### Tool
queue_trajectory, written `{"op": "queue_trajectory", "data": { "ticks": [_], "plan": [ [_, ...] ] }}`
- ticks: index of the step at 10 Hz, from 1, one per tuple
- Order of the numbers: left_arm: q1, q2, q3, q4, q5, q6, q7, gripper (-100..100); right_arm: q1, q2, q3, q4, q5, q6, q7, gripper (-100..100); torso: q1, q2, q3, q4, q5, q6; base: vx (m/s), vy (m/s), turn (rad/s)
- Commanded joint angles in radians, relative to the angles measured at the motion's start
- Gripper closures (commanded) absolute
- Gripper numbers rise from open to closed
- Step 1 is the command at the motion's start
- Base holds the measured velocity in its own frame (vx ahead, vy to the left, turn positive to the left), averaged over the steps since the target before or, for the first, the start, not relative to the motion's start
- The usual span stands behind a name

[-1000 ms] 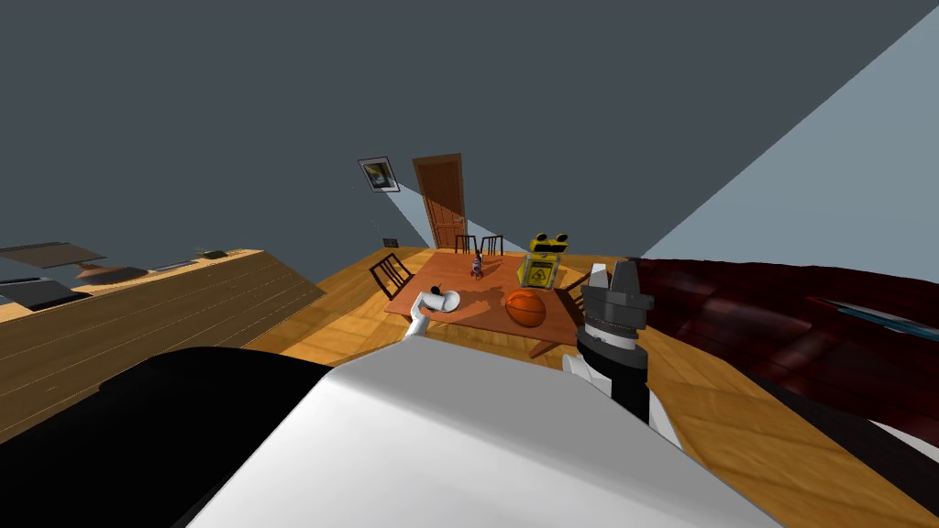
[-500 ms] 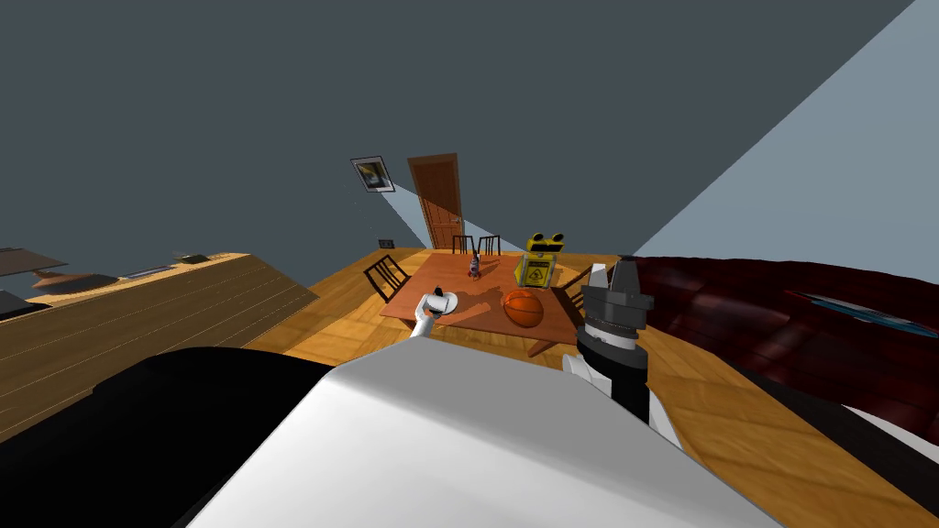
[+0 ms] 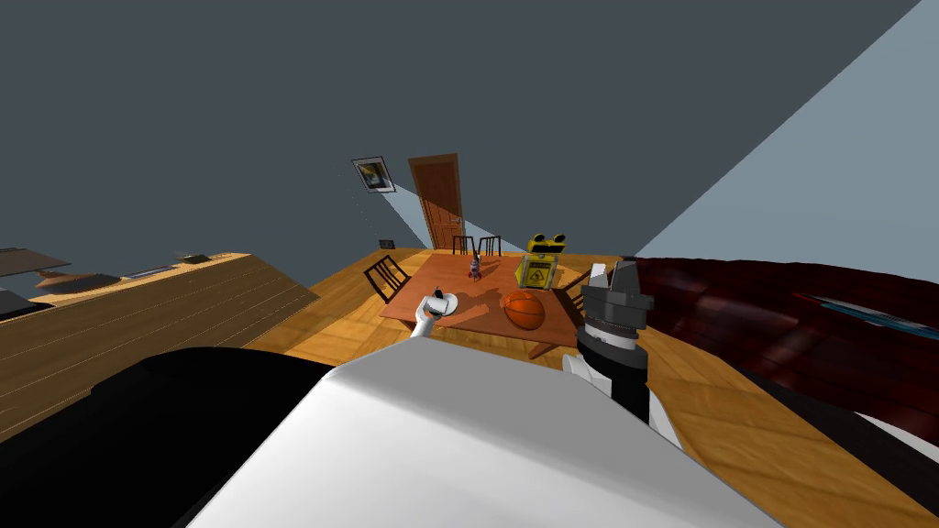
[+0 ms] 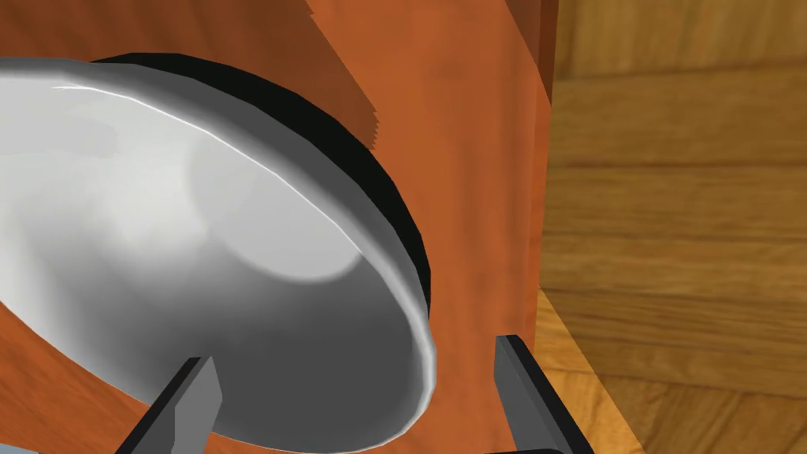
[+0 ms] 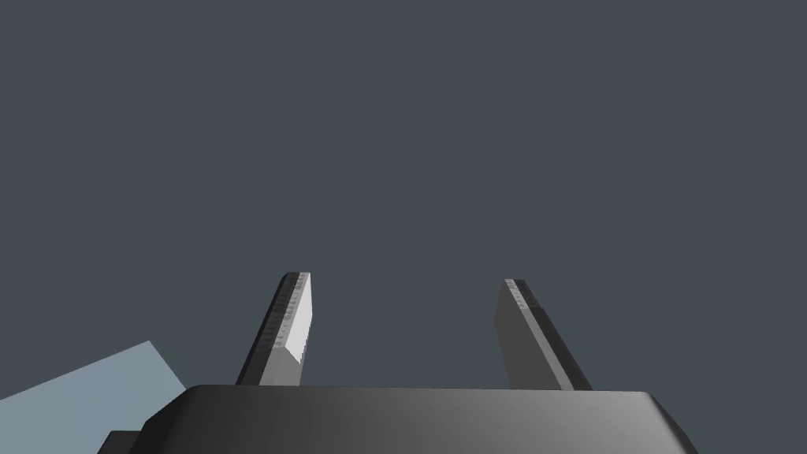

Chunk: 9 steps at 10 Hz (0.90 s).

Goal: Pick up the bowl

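A plain white-grey bowl (image 3: 447,304) (image 4: 197,236) sits near the front left corner of the orange-brown table (image 3: 477,289) (image 4: 473,158). My left gripper (image 3: 431,306) (image 4: 355,355) is at the bowl and open. One finger (image 4: 195,394) lies over the bowl's inside and the other finger (image 4: 520,378) stands outside its rim, over the table's edge. My right gripper (image 3: 613,275) (image 5: 402,277) is raised at the right of the table, open, with nothing between its fingers.
On the table lie an orange basketball (image 3: 524,309), a yellow sign-like object (image 3: 539,261) and a small figure (image 3: 475,266). Dark chairs (image 3: 389,273) stand around it. A dark red sofa (image 3: 779,312) is at the right, a wooden counter (image 3: 165,302) at the left.
The head view shifted slightly at first, my own move, then settled. My left gripper stays open at the bowl's rim. The right arm has hardly moved.
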Motion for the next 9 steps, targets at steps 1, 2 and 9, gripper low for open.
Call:
{"op": "queue_trajectory", "data": {
  "ticks": [1,2,9],
  "plan": [
    [0.000,0.000,0.000,0.000,0.000,0.000,0.000,-100,0.000,0.000,0.000,0.000,0.000,0.000,0.000,0,0.000,0.000,0.000,0.000,0.000,0.000,0.014,0.002,0.002],
    [0.000,0.000,0.000,0.002,0.000,-0.003,0.001,100,0.000,0.000,0.000,0.000,0.000,0.000,0.000,0,0.000,0.001,0.001,0.000,0.000,0.000,0.000,0.000,0.000],
    [0.005,-0.006,-0.002,-0.046,-0.003,0.039,-0.005,100,0.000,0.000,0.000,0.000,0.000,0.000,0.000,0,-0.001,0.004,0.002,0.001,0.000,-0.001,-0.008,-0.001,-0.005]
  ]
}}
